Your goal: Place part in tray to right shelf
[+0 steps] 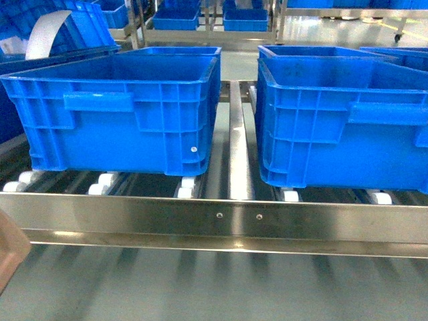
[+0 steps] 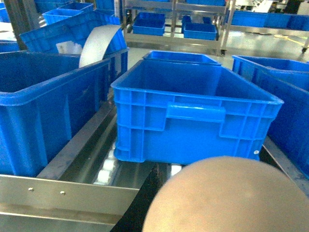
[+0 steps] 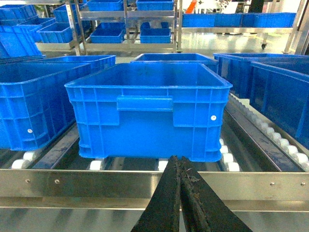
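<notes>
The tray (image 2: 231, 198) shows as a blurred beige rounded surface filling the lower right of the left wrist view. One black finger (image 2: 145, 198) of my left gripper lies against it, and the other finger is hidden behind it. A tan edge of the tray (image 1: 9, 251) pokes in at the lower left of the head view. My right gripper (image 3: 179, 162) is shut with nothing in it, its tips just before the steel front rail (image 3: 120, 182) of the right shelf (image 1: 221, 217). The part is out of view.
Two large blue ribbed crates (image 1: 120, 110) (image 1: 344, 117) stand on the shelf's white rollers (image 1: 100, 184), with a steel divider (image 1: 239, 144) between them. A curved white sheet (image 2: 96, 43) leans in a crate at the far left. More crates and racks stand behind.
</notes>
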Robot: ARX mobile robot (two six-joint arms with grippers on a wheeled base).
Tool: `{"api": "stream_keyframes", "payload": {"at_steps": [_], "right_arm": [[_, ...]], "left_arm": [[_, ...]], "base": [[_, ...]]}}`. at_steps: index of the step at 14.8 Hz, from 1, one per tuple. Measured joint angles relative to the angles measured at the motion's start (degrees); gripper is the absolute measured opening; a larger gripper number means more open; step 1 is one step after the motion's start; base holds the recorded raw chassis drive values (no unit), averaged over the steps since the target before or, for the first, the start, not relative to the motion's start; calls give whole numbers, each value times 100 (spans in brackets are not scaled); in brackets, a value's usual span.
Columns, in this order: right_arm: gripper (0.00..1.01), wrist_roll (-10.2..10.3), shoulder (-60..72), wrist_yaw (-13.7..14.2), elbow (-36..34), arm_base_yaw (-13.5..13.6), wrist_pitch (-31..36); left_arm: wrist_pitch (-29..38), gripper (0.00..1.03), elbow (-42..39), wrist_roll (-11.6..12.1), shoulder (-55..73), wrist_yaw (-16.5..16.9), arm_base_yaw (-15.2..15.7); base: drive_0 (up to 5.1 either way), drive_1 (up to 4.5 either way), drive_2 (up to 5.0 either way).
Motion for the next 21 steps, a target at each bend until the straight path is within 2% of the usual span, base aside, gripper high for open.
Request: {"api": "stream_keyframes", "payload": {"at_steps": [5, 6, 7, 12, 14, 21], "right_arm": [[2, 2, -297, 0, 0, 0, -299], [2, 4, -417, -2, 2, 0, -492], [2, 2, -1023, -9, 4, 0, -1346], [2, 2, -1300, 0, 4, 0, -1377], [2, 2, -1300, -2, 4, 0, -1366], [2, 2, -1300, -2, 4, 0, -1370]], "left_arm": [[-203, 12, -369, -4, -549, 79, -35], [-286, 12, -450, -4, -730, 70, -31], [-382, 12, -533, -2, -911, 72, -31], [-962, 12, -782, 0, -1749, 79, -28], [-929, 12, -911, 9, -1967, 72, -28], [-1908, 12, -911, 9, -2957, 74, -28]], "base": [[0, 0, 0], [0, 0, 0], [0, 0, 0], [0, 0, 0], [0, 0, 0], [0, 0, 0]]}}
